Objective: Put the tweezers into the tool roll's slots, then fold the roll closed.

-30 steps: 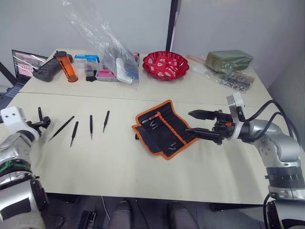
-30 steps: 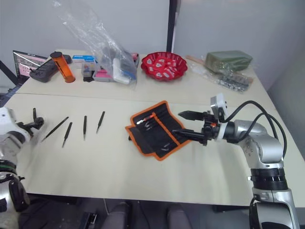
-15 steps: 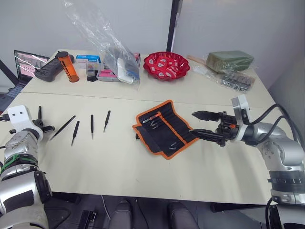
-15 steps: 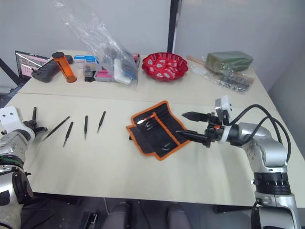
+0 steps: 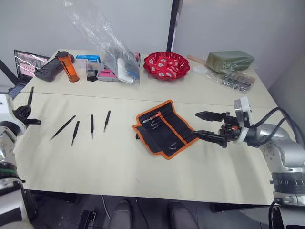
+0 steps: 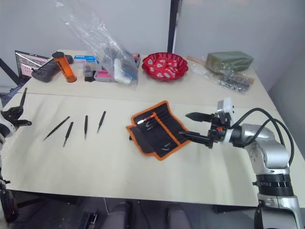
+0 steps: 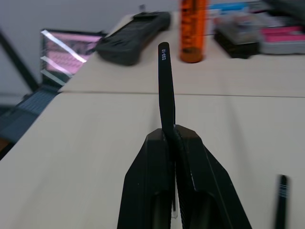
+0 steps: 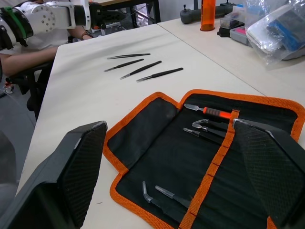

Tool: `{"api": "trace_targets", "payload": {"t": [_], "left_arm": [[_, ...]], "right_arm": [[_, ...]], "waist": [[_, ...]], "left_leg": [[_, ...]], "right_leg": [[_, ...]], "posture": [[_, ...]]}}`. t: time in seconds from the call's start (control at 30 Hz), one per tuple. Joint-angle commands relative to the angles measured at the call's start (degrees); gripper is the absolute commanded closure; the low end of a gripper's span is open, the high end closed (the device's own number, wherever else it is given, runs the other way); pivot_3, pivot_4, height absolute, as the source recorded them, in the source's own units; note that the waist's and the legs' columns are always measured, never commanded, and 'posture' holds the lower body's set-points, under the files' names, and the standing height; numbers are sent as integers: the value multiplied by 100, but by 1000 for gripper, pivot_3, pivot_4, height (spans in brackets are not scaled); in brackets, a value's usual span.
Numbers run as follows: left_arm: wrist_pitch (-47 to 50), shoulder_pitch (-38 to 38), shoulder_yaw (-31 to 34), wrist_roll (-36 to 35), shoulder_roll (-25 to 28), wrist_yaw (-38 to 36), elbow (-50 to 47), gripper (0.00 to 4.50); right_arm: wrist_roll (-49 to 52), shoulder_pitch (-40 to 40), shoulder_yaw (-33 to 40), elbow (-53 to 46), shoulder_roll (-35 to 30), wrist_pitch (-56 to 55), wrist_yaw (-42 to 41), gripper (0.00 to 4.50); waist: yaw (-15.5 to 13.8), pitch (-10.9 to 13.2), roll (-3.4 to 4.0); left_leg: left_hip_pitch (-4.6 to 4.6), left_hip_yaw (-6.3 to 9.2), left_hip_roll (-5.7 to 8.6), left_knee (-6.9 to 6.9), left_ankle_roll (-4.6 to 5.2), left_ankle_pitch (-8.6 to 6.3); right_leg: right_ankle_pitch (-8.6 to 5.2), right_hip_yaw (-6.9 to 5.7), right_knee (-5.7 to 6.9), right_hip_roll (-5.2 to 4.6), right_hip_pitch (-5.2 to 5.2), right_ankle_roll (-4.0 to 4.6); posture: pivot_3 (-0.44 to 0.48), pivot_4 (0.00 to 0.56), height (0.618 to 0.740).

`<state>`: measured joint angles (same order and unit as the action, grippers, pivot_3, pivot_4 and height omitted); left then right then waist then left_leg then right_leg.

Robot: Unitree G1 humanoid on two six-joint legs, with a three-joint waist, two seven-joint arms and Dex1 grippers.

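Note:
The tool roll (image 5: pixel 164 129) lies open at the table's middle, black with orange binding, and a few tools sit in its slots (image 8: pixel 205 143). Several slim black tweezers (image 5: pixel 75 132) lie side by side on the table to its left. My left gripper (image 5: pixel 25 113) is at the far left edge, shut on one more tweezers (image 7: pixel 164 86), which stands upright between the fingers. My right gripper (image 5: pixel 195 124) hovers open just right of the roll, its jaws wide apart and empty.
Along the back stand a red bowl (image 5: pixel 166 64), a clear plastic bag (image 5: pixel 112 47), an orange cylinder (image 5: pixel 66 67), a black controller (image 5: pixel 47 71), a laptop (image 5: pixel 26 62) and a green package (image 5: pixel 228 61).
My left gripper has closed on one tweezers and drawn back to the left with it raised. My right gripper has eased slightly right, away from the roll, still open.

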<state>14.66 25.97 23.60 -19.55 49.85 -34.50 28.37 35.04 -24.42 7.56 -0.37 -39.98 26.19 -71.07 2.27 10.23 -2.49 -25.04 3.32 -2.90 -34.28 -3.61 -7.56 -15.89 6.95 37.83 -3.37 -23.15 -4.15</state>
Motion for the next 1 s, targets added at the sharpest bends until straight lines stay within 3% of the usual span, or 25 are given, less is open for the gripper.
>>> {"api": "trace_targets", "payload": {"t": [0.03,0.33,0.5,0.63,0.73,1.0], "left_arm": [[544,-252,-295,-447,32,-652,-1608,4461],[2025,-94,-1337,-1647,-120,-2067,-3500,4461],[2164,318,-2210,-1355,-68,-2668,-3707,4461],[2085,809,-2776,-905,-293,-2687,-3480,4461],[2100,1095,-2968,-717,-533,-2610,-3315,4500],[2433,1341,-3184,-519,-874,-2386,-3284,4500]], "right_arm": [[90,-51,172,-127,-75,-62,9,0],[79,299,171,-867,-122,308,596,0],[105,683,197,-1407,34,492,1219,0],[-26,1097,55,-1775,247,571,1774,0],[-430,1236,-115,-1732,497,370,2290,823],[-1113,1178,-797,-1516,1179,491,3226,3540]], "waist": [[-1,0,0],[35,1,1],[35,1,1],[26,1,1],[23,0,1],[40,1,1]], "left_leg": [[0,0,0,0,0,0],[0,0,-1,-2,1,0],[0,1,-1,-7,1,0],[-1,0,0,-10,2,0],[-3,2,0,-18,2,0],[-9,4,-1,-34,6,-2]], "right_leg": [[0,0,1,0,0,0],[-8,2,5,2,-2,-2],[-28,5,4,4,0,-34],[-29,8,3,4,0,-37],[-30,6,4,5,2,-38],[-31,7,17,7,-2,-39]], "posture": [[0,150,729],[0,150,729],[0,150,729],[0,150,729],[0,150,729],[0,150,729]]}}
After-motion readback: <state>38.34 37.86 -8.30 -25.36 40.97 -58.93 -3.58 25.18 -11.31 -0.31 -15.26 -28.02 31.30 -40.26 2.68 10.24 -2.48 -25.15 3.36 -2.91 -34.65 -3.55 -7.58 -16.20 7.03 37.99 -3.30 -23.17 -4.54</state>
